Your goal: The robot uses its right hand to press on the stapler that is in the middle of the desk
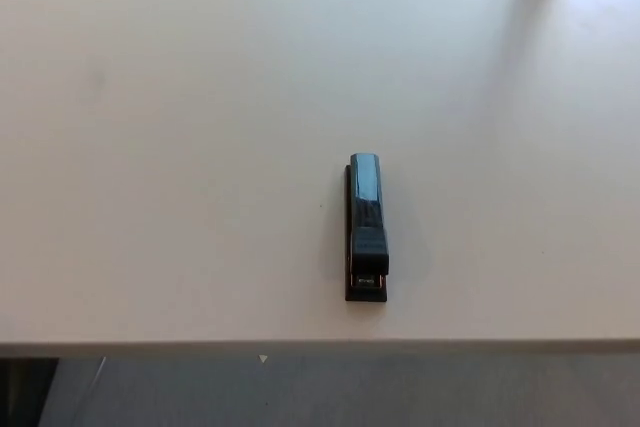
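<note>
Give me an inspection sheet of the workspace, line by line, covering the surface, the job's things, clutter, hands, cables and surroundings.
Surface: white desk, plain, with a faint smudge far left.
Job's things: dark stapler lying flat near the front edge, lengthwise away from the robot, untouched.
Clutter: nothing seen.
Hands: neither hand in view.
Cables: nothing seen.
Surroundings: grey floor below the desk's front edge, with a small white speck on it.

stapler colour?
Dark, near-black stapler with a bluish sheen on top; head view.
</note>
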